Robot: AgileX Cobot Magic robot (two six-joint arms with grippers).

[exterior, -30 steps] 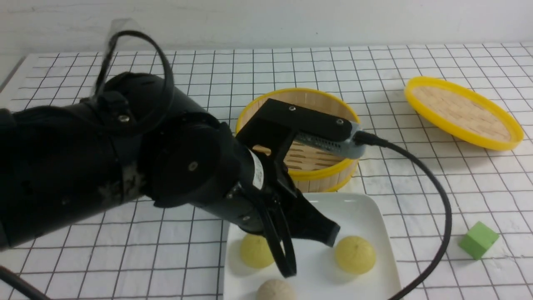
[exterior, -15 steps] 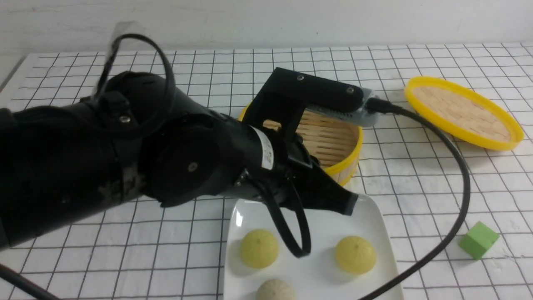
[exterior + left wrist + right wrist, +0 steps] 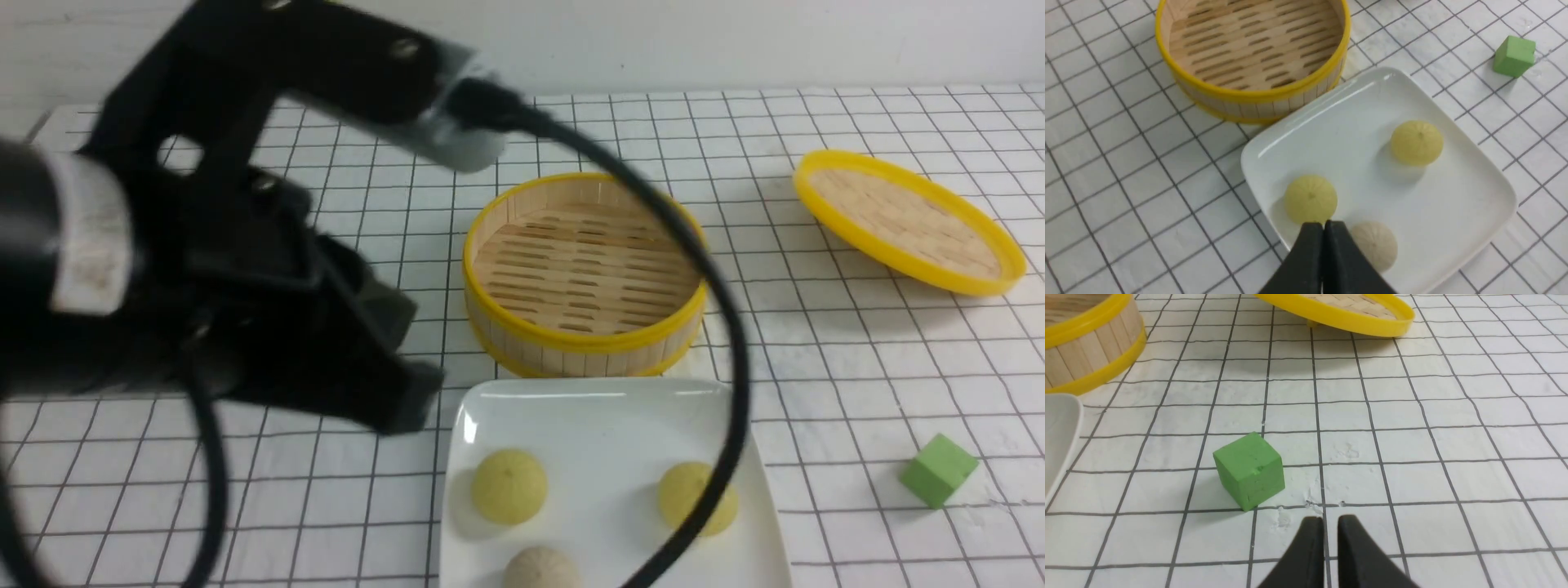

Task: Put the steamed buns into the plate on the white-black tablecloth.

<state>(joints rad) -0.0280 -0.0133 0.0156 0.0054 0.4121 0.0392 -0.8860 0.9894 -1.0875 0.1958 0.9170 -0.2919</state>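
You are seeing the three steamed buns resting inside the white plate [image 3: 604, 433], and the plate is lying on the white-black tablecloth [image 3: 343, 506] that is covering the bench. One pale yellow bun [image 3: 509, 487] is sitting toward the plate's left side. The other pale yellow bun [image 3: 696, 499] is sitting toward its right, partly crossed in your front view by a black cable [image 3: 727, 441]. The beige-white bun [image 3: 540, 569] is lying nearer you, close to the left-hand yellow one; the front view is cutting off its near edge. The round bamboo steamer [image 3: 585, 273] is standing just beyond the plate, its slatted floor showing bare. The yellow-rimmed lid [image 3: 909, 220] is resting tilted farther off to the right, and a green cube [image 3: 939, 470] is sitting on the cloth to the right of the plate, apart from it.

Your left jaws [image 3: 1324, 228] are closing tip to tip, holding nothing, and the left arm [image 3: 204, 245] is filling the left part of the front view. Your right jaws [image 3: 1336, 522] are standing narrowly parted over the tablecloth, with nothing between them. How high either pair is hovering appears uncertain from these angles.
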